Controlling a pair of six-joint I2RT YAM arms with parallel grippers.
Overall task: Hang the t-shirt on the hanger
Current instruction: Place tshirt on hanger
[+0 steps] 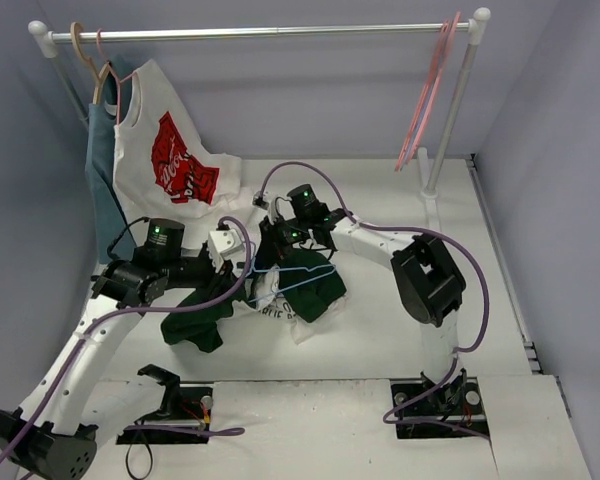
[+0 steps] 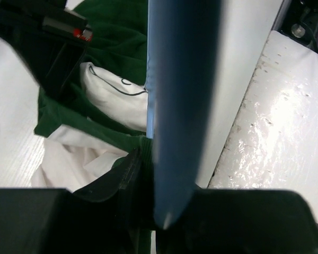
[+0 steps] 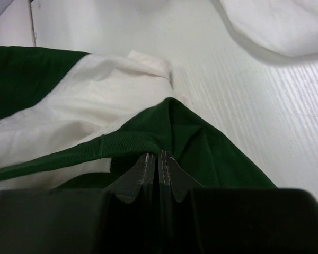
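The right gripper [image 3: 159, 159], closed tight, is pinching a green edge of the t-shirt [image 3: 212, 143], seemingly to open it, while the left gripper [image 2: 159, 182] is clamping the hanger [image 2: 183, 106] for insertion.

We make out black lettering on the white front of the t-shirt [image 1: 298, 302], but it is crumpled and too small to read. The red graphic [image 1: 180, 163] on the hanging white shirt [image 1: 150, 110] carries pale letters (equally illegible to us).
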